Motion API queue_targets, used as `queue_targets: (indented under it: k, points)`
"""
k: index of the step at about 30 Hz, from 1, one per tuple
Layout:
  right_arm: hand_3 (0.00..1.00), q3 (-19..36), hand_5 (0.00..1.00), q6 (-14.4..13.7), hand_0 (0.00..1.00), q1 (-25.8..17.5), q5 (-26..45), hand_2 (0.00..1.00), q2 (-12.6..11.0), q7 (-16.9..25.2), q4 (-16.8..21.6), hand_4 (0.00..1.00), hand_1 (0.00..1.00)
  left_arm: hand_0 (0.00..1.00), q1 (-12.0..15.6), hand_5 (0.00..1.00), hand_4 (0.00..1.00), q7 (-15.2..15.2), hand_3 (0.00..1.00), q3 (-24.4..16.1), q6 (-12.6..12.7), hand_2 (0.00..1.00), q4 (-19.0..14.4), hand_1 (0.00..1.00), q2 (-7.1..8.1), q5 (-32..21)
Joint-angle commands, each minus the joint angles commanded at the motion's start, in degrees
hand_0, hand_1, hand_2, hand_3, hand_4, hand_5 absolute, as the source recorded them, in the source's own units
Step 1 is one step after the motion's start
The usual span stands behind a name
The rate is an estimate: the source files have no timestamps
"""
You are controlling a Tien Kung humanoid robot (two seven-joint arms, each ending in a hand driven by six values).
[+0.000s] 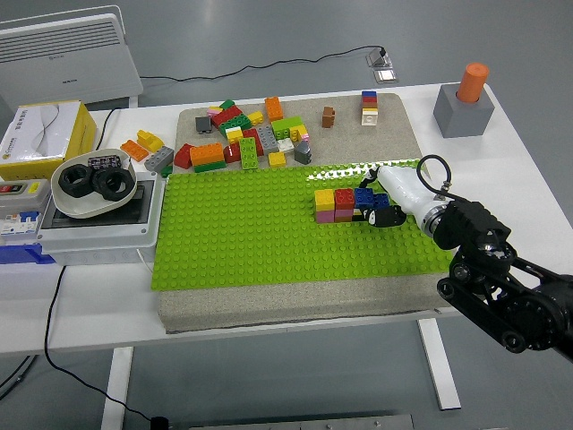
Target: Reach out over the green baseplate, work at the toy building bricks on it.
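My right hand [383, 208] reaches over the green baseplate [251, 242], fingers curled onto the blue brick [364, 197] ending the yellow-red row [335, 203], probably to seat it; grip unclear.

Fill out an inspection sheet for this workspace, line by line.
Surface: white table, grey mat under green baseplate.
Job's things: yellow, red, blue brick row on baseplate; loose brick pile behind it.
Clutter: bowl of black parts, yellow box, grey block with orange peg.
Hands: right hand at the row's blue end; left nothing seen.
Cables: black cable along far edge.
Surroundings: white heater.
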Motion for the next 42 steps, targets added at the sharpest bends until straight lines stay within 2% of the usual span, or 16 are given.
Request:
queue_targets:
  k: [39,40,42]
  points:
    - [0.678,-0.3,0.155,0.0,0.852,-0.1,0.5,0.797,-0.4,0.1,0.4,0.672,0.781,0.724,0.1,0.573,0.653,0.0,0.614,-0.2,0.2,0.527,0.0,0.603,-0.13,0.2]
    - [0.766,-0.2,0.194,0.1,0.853,-0.1,0.5,0.808,-0.4,0.2,0.6,0.799,0.786,0.725,0.1,0.573,0.653,0.0,0.614,-0.2,0.1,0.526,0.0,0.603,-0.13,0.2]
    - [0.766,0.0,0.194,0.0,0.853,-0.3,0.3,0.808,-0.7,0.5,1.2,0.799,0.786,0.725,0.1,0.573,0.653,0.0,0.614,-0.2,0.1,0.526,0.0,0.603,-0.14,0.2]
